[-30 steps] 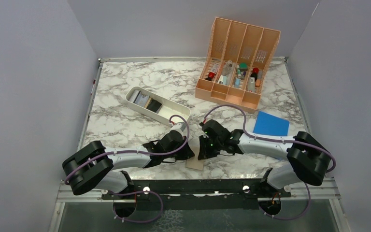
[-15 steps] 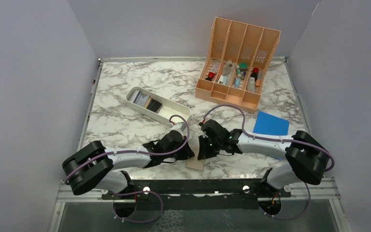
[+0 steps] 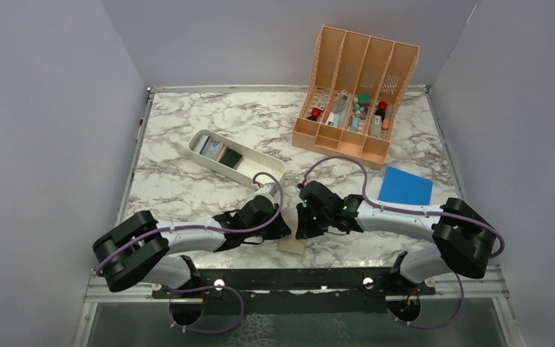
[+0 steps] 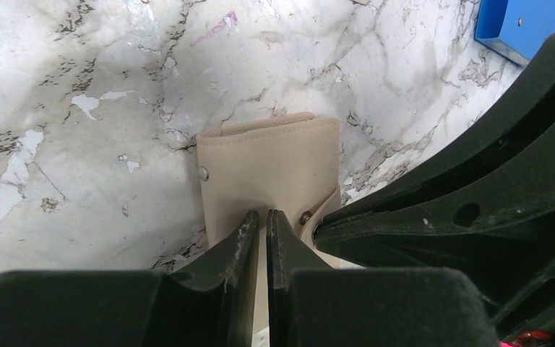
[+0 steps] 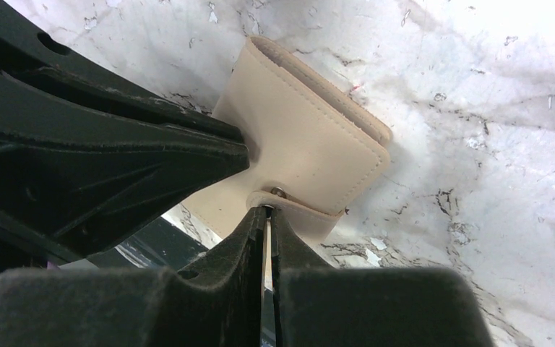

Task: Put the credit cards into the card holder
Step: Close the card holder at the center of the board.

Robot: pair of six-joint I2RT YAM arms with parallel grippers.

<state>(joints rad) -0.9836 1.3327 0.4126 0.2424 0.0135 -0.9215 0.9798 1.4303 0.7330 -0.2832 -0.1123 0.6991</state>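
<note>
One tan card holder [image 3: 291, 245] lies closed at the surface's [image 3: 188, 191] near edge, between two arms. The left hand [image 4: 262, 218] presses on its face, likely to anchor it, while the right hand [image 5: 267, 213] nips the snap tab [image 5: 294, 202], seemingly to pull it open. Three credit cards [image 3: 220, 152], as far as shows, wait in one white tray [image 3: 269, 172], close together

You've got a marble-look table [image 3: 209, 116], white w/ grey veins, centre frame. Plain pale lavender walls [image 3: 43, 108] left, back & right. Dark rail [image 3: 296, 278] along bottom edge. Even, soft light.
</note>
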